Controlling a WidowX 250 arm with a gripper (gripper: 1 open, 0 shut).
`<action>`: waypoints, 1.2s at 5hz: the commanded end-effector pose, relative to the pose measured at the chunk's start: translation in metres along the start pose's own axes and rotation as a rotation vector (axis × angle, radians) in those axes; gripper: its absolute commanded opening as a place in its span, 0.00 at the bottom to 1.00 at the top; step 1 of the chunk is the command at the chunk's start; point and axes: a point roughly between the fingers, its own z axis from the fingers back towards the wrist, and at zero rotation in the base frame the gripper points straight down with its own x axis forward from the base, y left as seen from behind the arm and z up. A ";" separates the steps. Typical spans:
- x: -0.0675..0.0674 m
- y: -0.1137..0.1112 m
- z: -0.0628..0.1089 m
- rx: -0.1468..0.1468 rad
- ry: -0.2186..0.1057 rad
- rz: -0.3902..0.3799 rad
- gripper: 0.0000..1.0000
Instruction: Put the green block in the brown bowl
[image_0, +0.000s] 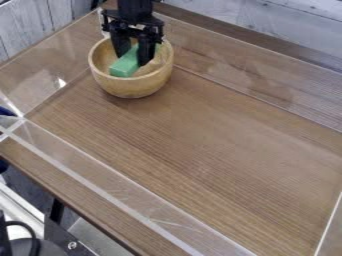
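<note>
Black gripper, fingers grasping green block, inside brown bowl, wooden table

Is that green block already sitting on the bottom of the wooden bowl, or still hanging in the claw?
Cannot tell. The one camera view shows the green block between the gripper fingers, low inside the brown bowl, but its underside and the bowl's floor are hidden.

No text, label, brand, number or sign can be read anywhere here.
</note>
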 end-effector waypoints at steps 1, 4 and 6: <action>0.009 0.010 0.022 0.029 -0.072 0.013 0.00; 0.011 0.014 0.019 0.026 -0.065 0.026 0.00; 0.012 0.016 0.017 0.026 -0.061 0.032 0.00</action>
